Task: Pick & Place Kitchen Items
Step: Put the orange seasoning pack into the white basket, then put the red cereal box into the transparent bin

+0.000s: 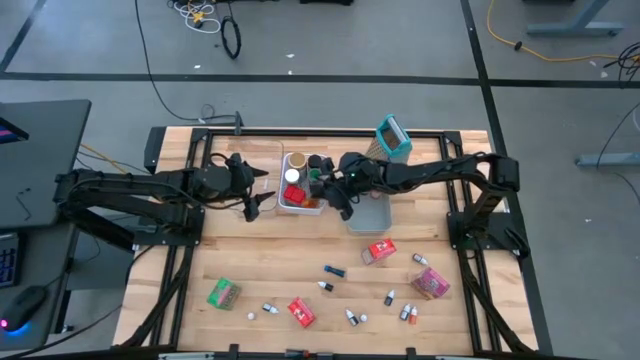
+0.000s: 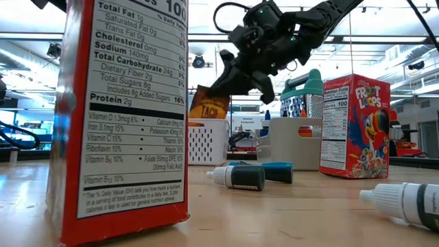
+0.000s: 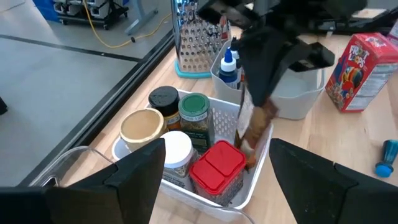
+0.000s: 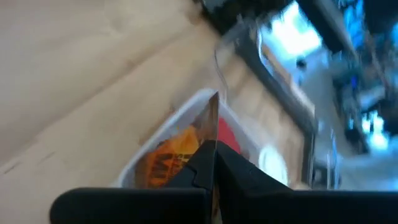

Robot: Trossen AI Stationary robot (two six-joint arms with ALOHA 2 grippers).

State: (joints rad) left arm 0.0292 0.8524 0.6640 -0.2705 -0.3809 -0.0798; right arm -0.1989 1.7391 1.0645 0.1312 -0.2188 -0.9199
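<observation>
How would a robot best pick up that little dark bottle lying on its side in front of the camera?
Probably from straight above, fingers closing across the round dark body of the bottle, not its white tip. It lies flat on the table with free space around its sides, so the middle offers the steadiest grip.

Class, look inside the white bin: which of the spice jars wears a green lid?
The round jar with the green lid in the white slotted bin; its neighbours have black, tan, white and red tops.

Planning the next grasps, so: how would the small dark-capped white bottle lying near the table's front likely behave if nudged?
The bottle lies on its side on the bare wooden table, so it would probably roll rather than slide. It looks round and small, likely light. Its smooth plastic might slip between the fingers unless gripped squarely across the body.
</observation>
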